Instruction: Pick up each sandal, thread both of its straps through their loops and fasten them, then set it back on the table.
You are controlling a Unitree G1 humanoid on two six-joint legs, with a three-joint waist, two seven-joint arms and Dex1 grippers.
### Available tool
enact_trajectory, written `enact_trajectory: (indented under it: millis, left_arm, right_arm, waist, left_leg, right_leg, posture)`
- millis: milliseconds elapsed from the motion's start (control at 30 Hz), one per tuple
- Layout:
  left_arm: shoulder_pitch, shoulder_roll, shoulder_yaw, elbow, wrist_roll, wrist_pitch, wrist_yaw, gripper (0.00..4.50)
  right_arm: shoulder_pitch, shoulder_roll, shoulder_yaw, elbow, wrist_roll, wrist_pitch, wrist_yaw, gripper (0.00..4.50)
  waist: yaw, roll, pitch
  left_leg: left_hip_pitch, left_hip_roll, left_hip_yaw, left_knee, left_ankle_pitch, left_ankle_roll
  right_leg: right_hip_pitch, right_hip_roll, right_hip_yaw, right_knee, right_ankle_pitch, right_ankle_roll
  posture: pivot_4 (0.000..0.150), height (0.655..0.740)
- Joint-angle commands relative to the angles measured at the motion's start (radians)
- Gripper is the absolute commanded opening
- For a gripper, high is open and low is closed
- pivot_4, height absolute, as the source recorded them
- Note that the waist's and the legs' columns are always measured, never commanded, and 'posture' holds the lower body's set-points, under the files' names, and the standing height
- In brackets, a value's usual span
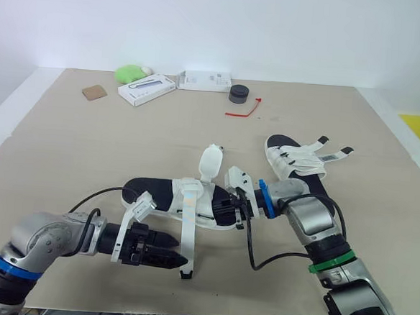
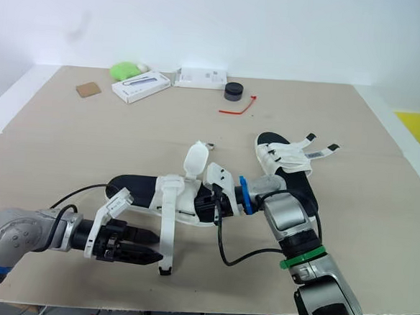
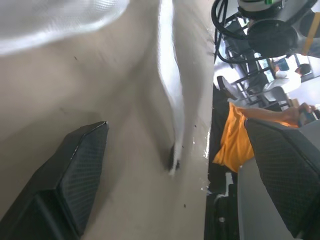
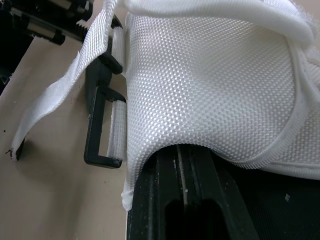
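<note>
A black-soled sandal (image 1: 157, 195) with white straps sits front of centre. My right gripper (image 1: 235, 207) is shut under the white webbing at its right end; the right wrist view shows a black finger (image 4: 185, 200) under the webbing and the black buckle loop (image 4: 97, 125). One long strap (image 1: 187, 235) runs toward the front edge, its dark tip (image 1: 185, 275) near the table. It passes between the wide-apart fingers (image 3: 75, 175) of my open left gripper (image 1: 178, 255). A second strap (image 1: 210, 162) stands up. The other sandal (image 1: 296, 163) lies to the right with its straps loose.
At the back stand a green object (image 1: 129, 72), two white boxes (image 1: 146, 89) (image 1: 204, 80), a black round item (image 1: 237, 94), a red tie (image 1: 242, 111) and a brown pad (image 1: 95, 92). The table's front edge (image 1: 185, 313) runs just below my left gripper. A person in orange (image 3: 235, 135) sits beyond it.
</note>
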Motion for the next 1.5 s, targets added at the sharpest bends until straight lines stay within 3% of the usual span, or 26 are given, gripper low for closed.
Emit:
enact_trajectory:
  millis: [33,200,367,433,467,533,567,800,1133,1367,1500]
  left_arm:
    - [-0.016,-0.011,0.007,0.012,0.015,0.007,-0.006,4.48]
    - [-0.044,-0.066,-0.028,0.042,0.039,0.011,-0.009,4.48]
    - [-0.047,-0.098,-0.028,0.057,0.039,0.032,-0.012,2.42]
    - [-0.045,-0.101,-0.026,0.056,0.038,0.042,-0.015,1.17]
    - [-0.045,-0.101,-0.026,0.055,0.038,0.045,-0.018,1.11]
    - [-0.046,-0.099,-0.025,0.053,0.037,0.052,-0.023,0.28]
    - [-0.046,-0.099,-0.022,0.052,0.038,0.053,-0.023,0.12]
    - [-0.086,-0.098,0.048,0.060,-0.020,0.086,-0.035,0.12]
    - [-0.404,-0.132,0.237,0.331,-0.228,0.305,0.014,0.12]
    - [-0.547,-0.147,0.239,0.551,-0.155,0.350,0.009,0.12]
    - [-0.615,-0.121,0.124,0.647,-0.039,0.331,-0.093,0.12]
  right_arm:
    - [0.058,-0.014,0.087,0.042,-0.044,0.047,0.004,0.00]
    - [0.065,-0.011,0.091,0.030,-0.043,0.052,-0.002,0.00]
    - [0.060,-0.009,0.089,0.030,-0.043,0.056,-0.005,0.00]
    - [0.058,-0.010,0.089,0.031,-0.044,0.055,-0.004,0.00]
    - [0.056,-0.010,0.089,0.033,-0.044,0.054,-0.003,0.00]
    - [0.052,-0.010,0.089,0.037,-0.045,0.051,-0.001,0.00]
    - [0.050,-0.009,0.090,0.040,-0.046,0.051,-0.001,0.00]
    - [0.039,-0.001,0.093,0.060,-0.050,0.041,0.001,0.00]
    - [0.029,0.005,0.093,0.080,-0.049,0.031,0.005,0.00]
    - [0.025,0.014,0.093,0.087,-0.052,0.028,0.004,0.00]
    - [0.021,0.011,0.091,0.090,-0.052,0.027,0.007,0.00]
  waist:
    - [0.000,0.000,0.000]
    - [0.000,-0.001,-0.001]
    - [0.000,-0.001,-0.001]
    - [0.000,-0.001,-0.001]
    - [0.000,-0.001,-0.001]
    - [0.000,-0.001,-0.001]
    - [0.000,-0.001,-0.001]
    - [0.000,-0.001,-0.001]
    - [-0.006,-0.002,-0.001]
    - [-0.008,-0.002,0.000]
    - [-0.008,-0.002,0.000]
  left_leg:
    - [0.000,0.000,0.000,0.000,0.000,0.000]
    - [0.000,0.000,0.000,0.000,0.000,-0.001]
    - [0.000,0.000,0.000,0.000,-0.001,-0.001]
    - [0.000,0.000,0.000,0.000,-0.001,-0.001]
    - [0.000,0.000,0.000,0.000,-0.001,-0.001]
    - [0.000,0.000,0.000,0.000,-0.001,-0.001]
    - [0.000,0.000,0.000,0.000,-0.001,-0.001]
    - [0.000,0.000,0.000,0.000,-0.001,-0.001]
    - [0.000,0.000,0.000,0.000,-0.001,-0.001]
    - [0.000,0.001,0.000,0.000,-0.001,-0.002]
    - [0.000,0.001,-0.001,0.000,-0.001,-0.002]
  right_leg:
    - [0.000,0.000,0.000,0.000,0.000,0.000]
    - [0.000,0.000,0.000,0.000,0.000,0.000]
    - [0.000,0.000,0.000,0.000,-0.001,-0.001]
    - [0.000,0.000,0.000,0.000,-0.001,-0.001]
    - [0.000,0.000,0.000,0.000,-0.001,-0.001]
    - [0.000,0.000,0.000,0.000,-0.001,-0.001]
    - [0.000,0.000,0.000,0.000,-0.001,-0.001]
    - [0.000,0.000,0.000,0.000,-0.001,-0.001]
    - [-0.001,0.001,0.000,0.000,-0.001,0.000]
    - [-0.001,0.002,0.000,0.000,-0.001,0.000]
    - [-0.001,0.002,0.000,0.000,-0.001,0.000]
  posture:
    - [0.150,0.7400]
    - [0.150,0.7400]
    - [0.150,0.7400]
    - [0.150,0.7400]
    - [0.150,0.7400]
    - [0.150,0.7400]
    - [0.150,0.7400]
    - [0.150,0.7400]
    - [0.150,0.7400]
    - [0.150,0.7400]
    - [0.150,0.7400]
